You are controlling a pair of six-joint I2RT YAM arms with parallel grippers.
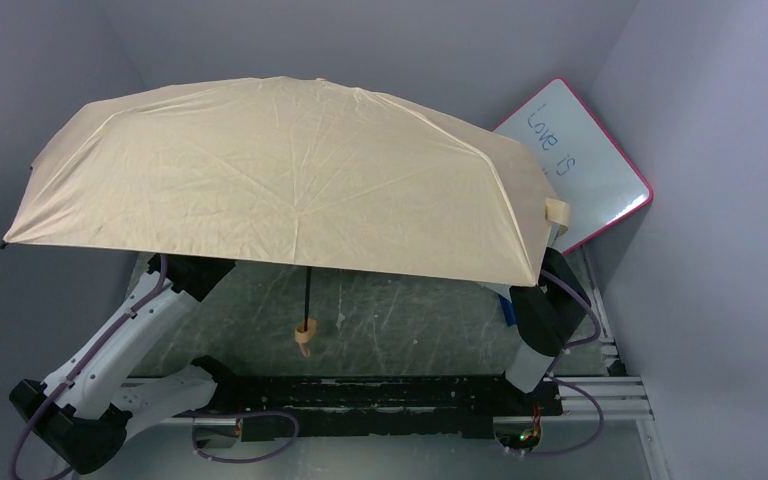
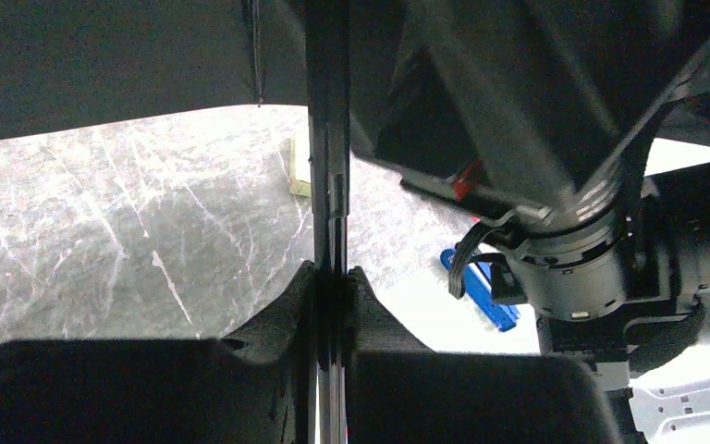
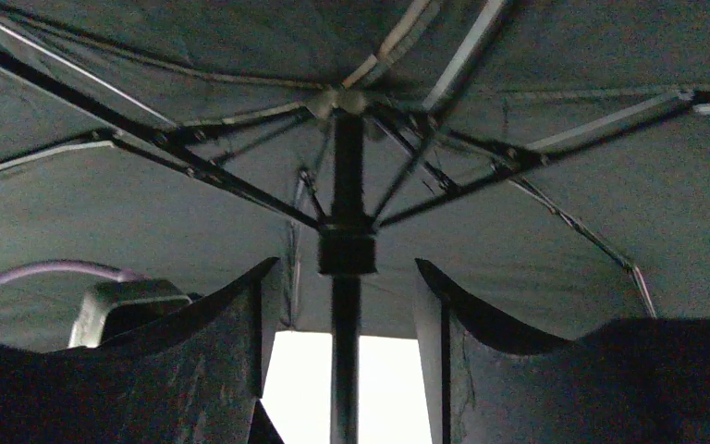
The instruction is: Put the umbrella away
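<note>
Left jaws clamp the open tan umbrella [image 1: 290, 170] by its black shaft [image 2: 330, 185]; right jaws straddle it, apart.

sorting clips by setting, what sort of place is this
Most likely a robot lab test cell, not a home: plain grey walls box in a dark marbled table, a left arm and right arm are mounted at its near edge, and an umbrella and whiteboard serve as props.

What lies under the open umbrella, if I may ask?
Its shaft and handle, the left hand shut on the shaft, the right hand open around it. From above, the canopy hides both hands.
</note>
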